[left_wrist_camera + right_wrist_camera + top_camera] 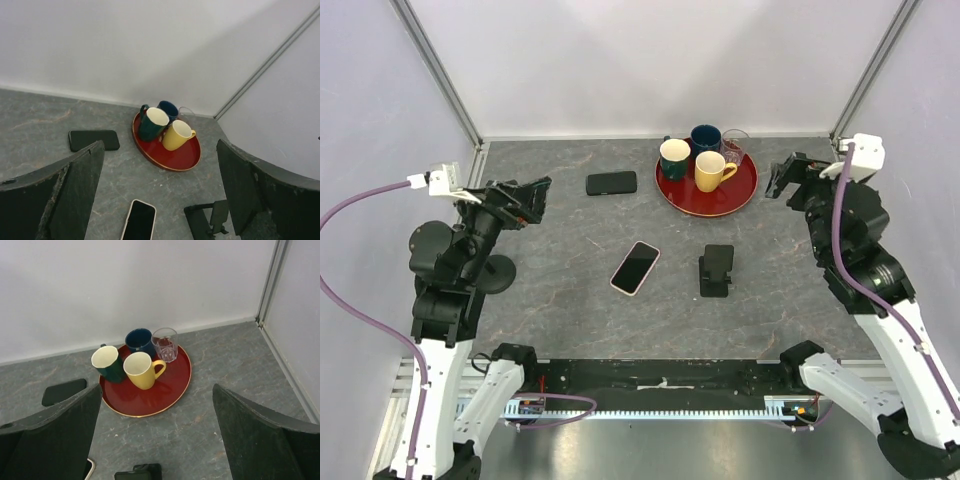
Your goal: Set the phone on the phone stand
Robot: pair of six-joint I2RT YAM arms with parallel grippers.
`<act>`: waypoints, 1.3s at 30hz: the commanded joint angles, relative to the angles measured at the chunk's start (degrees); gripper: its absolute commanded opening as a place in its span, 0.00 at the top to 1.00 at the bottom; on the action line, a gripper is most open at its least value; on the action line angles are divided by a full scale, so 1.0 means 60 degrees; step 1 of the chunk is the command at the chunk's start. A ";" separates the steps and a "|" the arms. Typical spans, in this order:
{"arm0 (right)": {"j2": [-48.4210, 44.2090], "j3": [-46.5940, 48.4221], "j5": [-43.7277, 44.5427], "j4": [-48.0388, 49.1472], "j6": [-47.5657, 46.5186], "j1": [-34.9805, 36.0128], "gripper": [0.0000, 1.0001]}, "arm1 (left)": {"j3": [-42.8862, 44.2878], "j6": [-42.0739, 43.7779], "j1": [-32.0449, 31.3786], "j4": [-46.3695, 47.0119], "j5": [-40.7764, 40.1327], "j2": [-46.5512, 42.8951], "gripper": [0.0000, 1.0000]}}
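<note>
A phone in a pale pink case (635, 268) lies flat, screen up, mid-table, just left of the black phone stand (717, 270). The stand is upright with nothing on it. A second, all-black phone (611, 183) lies farther back. My left gripper (525, 200) hovers open at the left, well away from both phones. In its wrist view the pale-cased phone (139, 220) and stand (207, 220) sit low between the fingers. My right gripper (785, 178) is open at the right, beside the tray. The stand's top (140, 472) shows at that view's bottom edge.
A red round tray (730, 200) at the back right carries a green mug (674, 158), a dark blue mug (705, 138), a yellow mug (712, 171) and a clear glass (734, 145). White walls and metal frame posts enclose the table.
</note>
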 commanded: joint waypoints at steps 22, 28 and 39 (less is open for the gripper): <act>0.3033 -0.2539 -0.6890 0.1192 0.0723 0.1529 0.02 | -0.1327 -0.2448 -0.0001 -0.6297 -0.7694 0.0598 0.01; 0.2814 -0.2745 -0.6847 0.1237 0.0709 0.1544 0.02 | -0.0566 -0.4103 0.0087 -0.7967 -0.9334 0.1696 0.09; 0.2242 -0.2775 -0.6231 0.0739 0.0415 0.1543 0.02 | -0.0477 -0.3678 0.1844 -0.6297 -0.7914 0.2927 0.34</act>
